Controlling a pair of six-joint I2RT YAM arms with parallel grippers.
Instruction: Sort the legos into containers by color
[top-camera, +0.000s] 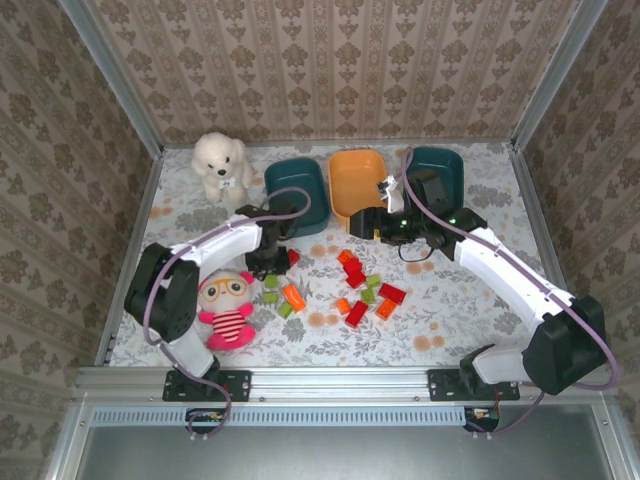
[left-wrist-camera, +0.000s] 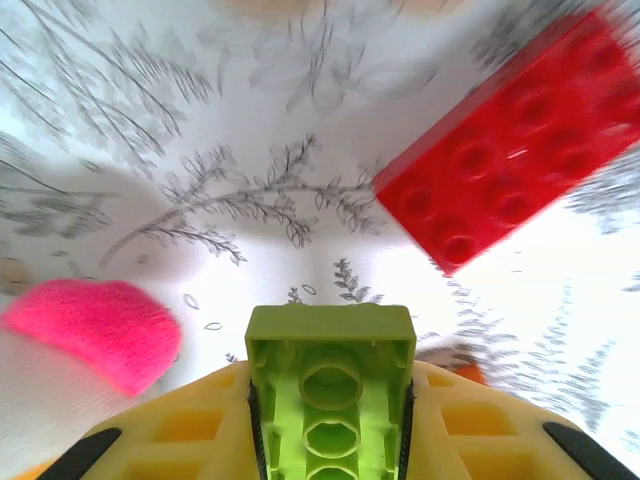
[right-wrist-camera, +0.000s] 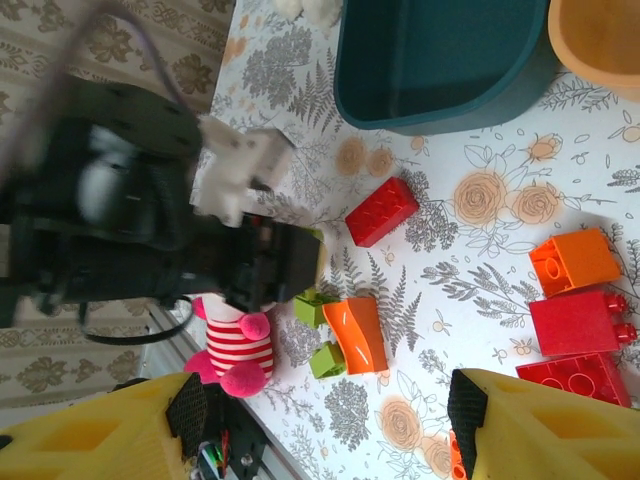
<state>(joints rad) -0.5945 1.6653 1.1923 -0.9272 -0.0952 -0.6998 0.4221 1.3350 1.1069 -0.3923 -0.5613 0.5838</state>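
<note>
My left gripper (left-wrist-camera: 330, 400) is shut on a light green lego (left-wrist-camera: 330, 370), which sits between its yellow fingers just above the table. A red lego (left-wrist-camera: 520, 160) lies beyond it. From above, that gripper (top-camera: 265, 263) hangs beside the striped doll. Loose red, orange and green legos (top-camera: 365, 285) are scattered at the table's middle. My right gripper (top-camera: 357, 222) hovers by the orange container's (top-camera: 358, 180) front rim. In its wrist view the right gripper (right-wrist-camera: 330, 410) is open and holds nothing. Teal containers (top-camera: 295, 185) (top-camera: 440, 165) flank the orange one.
A white plush dog (top-camera: 222, 165) sits at the back left. The pink striped doll (top-camera: 230, 310) lies at the front left beside my left arm. An orange curved piece (right-wrist-camera: 360, 335) and two green bits (right-wrist-camera: 312, 308) lie near the doll (right-wrist-camera: 235, 345).
</note>
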